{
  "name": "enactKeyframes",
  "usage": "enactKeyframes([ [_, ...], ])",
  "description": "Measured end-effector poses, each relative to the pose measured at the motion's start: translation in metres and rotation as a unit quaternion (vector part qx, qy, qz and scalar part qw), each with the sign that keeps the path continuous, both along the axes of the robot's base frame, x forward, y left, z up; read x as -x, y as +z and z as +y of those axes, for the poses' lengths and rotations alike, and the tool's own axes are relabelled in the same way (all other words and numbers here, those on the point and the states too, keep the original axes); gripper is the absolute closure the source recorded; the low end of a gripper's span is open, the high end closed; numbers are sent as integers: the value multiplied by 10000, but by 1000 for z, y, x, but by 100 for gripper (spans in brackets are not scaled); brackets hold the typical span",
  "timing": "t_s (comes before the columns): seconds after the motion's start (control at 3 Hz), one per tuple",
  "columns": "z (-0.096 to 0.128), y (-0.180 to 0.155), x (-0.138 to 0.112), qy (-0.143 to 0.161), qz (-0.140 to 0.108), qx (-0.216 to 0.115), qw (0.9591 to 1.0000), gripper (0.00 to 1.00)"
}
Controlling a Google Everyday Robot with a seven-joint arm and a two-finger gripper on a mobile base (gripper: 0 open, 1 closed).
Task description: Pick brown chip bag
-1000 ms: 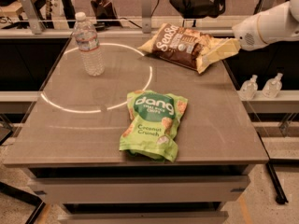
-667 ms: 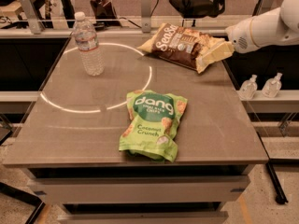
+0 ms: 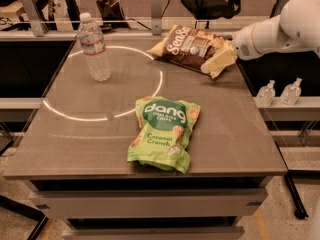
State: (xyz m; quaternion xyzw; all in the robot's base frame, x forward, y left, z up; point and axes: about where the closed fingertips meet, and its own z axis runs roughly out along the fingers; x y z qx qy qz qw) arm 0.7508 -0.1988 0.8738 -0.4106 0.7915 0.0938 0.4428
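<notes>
The brown chip bag [image 3: 192, 48] lies at the table's far right, dark brown in the middle with tan-yellow edges and white lettering. My gripper [image 3: 223, 59] reaches in from the right on the white arm [image 3: 272, 31] and sits at the bag's right end, low over the table and touching or nearly touching the bag's edge. The bag rests flat on the grey table [image 3: 90, 149].
A green "dang" Coconut Crunch bag [image 3: 165, 134] lies at the table's front centre. A clear water bottle [image 3: 95, 46] stands at the far left. Two small bottles [image 3: 279, 91] stand on a ledge to the right of the table. Chairs and rails stand behind the table.
The arm has moved left and slightly down, bringing the gripper up against the brown bag's right end. The bags and the bottle have not moved.
</notes>
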Motion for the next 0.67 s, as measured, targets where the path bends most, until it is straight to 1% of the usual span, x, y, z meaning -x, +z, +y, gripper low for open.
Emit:
enactKeyframes([
  [0.67,15,-20,-15,-86,-46,66,9999,0],
])
